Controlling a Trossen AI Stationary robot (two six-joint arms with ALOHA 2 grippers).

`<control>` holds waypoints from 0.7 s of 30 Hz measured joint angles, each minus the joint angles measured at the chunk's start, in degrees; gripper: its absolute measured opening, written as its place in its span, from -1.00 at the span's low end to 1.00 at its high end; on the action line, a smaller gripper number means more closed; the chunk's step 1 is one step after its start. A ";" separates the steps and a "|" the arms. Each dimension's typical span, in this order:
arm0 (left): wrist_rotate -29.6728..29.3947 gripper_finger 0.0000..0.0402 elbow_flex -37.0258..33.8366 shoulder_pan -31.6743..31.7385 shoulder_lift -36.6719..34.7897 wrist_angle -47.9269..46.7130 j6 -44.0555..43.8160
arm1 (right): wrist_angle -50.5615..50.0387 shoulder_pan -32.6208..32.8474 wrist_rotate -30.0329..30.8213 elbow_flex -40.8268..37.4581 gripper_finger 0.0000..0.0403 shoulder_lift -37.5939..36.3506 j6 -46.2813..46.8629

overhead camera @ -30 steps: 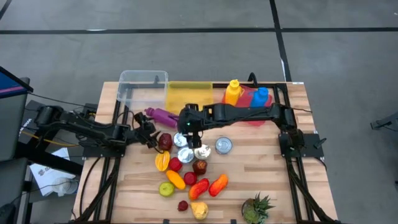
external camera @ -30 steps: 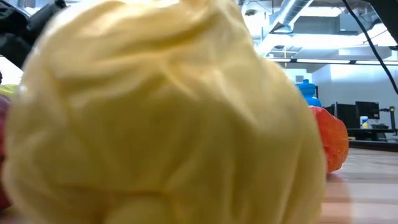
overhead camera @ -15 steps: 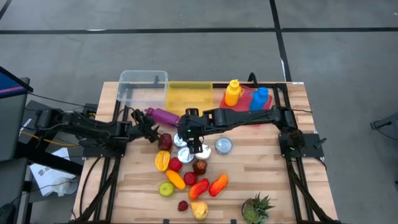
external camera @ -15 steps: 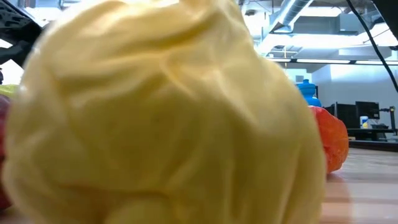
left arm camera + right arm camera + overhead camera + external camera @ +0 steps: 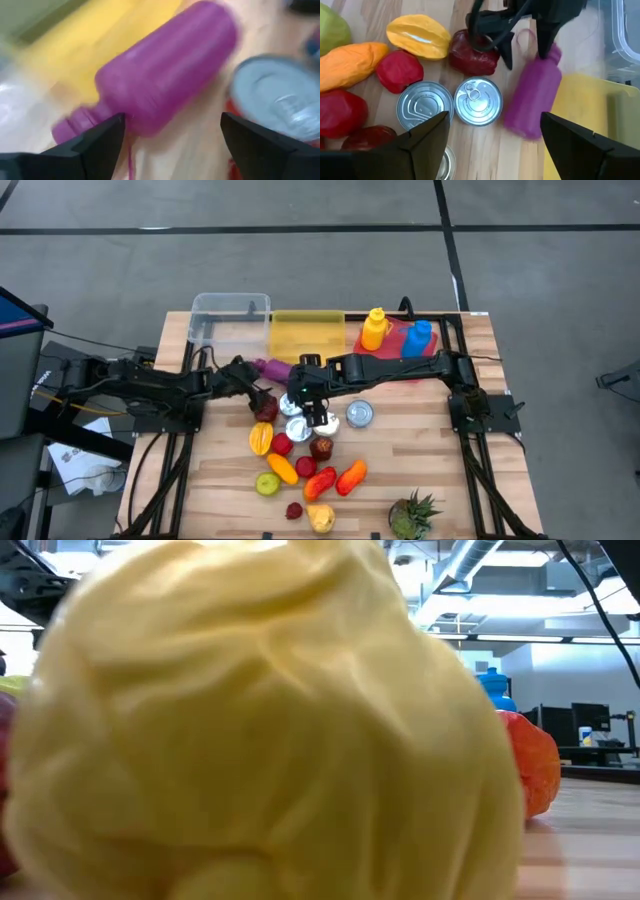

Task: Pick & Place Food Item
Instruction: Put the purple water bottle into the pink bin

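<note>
A purple bottle [image 5: 266, 367] lies on its side on the table, seen close in the left wrist view [image 5: 165, 70]. My left gripper [image 5: 248, 374] is open at its cap end; in the right wrist view one finger is over the bottle's neck [image 5: 525, 36] and the other stands off to the side, and I cannot tell whether they touch it. My right gripper [image 5: 305, 392] hovers open [image 5: 495, 115] above two silver cans [image 5: 479, 101] [image 5: 417, 107]. A dark red fruit [image 5: 475, 55] lies beside the left gripper.
Fruit lies in a cluster toward the near edge: a yellow starfruit [image 5: 260, 438], an orange piece [image 5: 350, 476], a green apple [image 5: 267, 483]. A clear tub [image 5: 230, 320], a yellow bin [image 5: 305, 332] and a red tray [image 5: 395, 340] line the far edge. A pineapple [image 5: 412, 518]. A pale yellow food [image 5: 260, 730] fills the low view.
My left gripper has moved toward the table's right and far side, up to the purple bottle's cap end, and stays open. The bottle has shifted a little to the right.
</note>
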 joint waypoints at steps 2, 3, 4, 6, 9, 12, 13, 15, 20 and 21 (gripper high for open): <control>3.04 0.57 0.00 0.00 2.36 5.77 1.27 | 0.00 0.00 -0.01 0.00 0.50 0.00 -0.02; 4.79 0.57 0.00 0.00 3.54 8.68 1.71 | 0.00 0.00 -0.01 0.00 0.50 0.00 -0.02; 6.80 0.56 0.00 0.00 4.80 11.91 1.92 | 0.01 0.00 -0.01 0.00 0.50 0.00 -0.02; 10.84 0.55 0.00 0.00 7.33 17.83 2.51 | 0.00 0.02 -0.01 0.00 0.50 0.00 -0.02; 15.13 0.56 0.00 0.00 9.01 22.62 4.57 | -0.47 0.24 -0.01 0.00 0.50 0.00 -0.02; 14.62 0.55 0.00 -0.02 7.90 20.61 5.09 | -1.48 0.79 -0.01 0.00 0.50 -0.10 0.28; 13.52 0.54 0.00 0.00 7.07 18.80 5.09 | -1.65 1.06 -0.02 0.00 0.50 -0.12 0.46; 11.21 0.53 0.00 0.00 5.02 14.46 5.08 | -1.54 1.72 -0.01 0.00 0.50 -0.13 0.72; 5.72 0.50 -0.04 -0.49 -1.22 2.65 4.64 | 8.03 3.36 -2.60 0.00 0.50 -0.13 -0.89; 5.10 0.50 -0.04 -0.64 -2.49 1.22 4.54 | 11.80 3.55 -4.84 0.00 0.50 -0.13 -1.96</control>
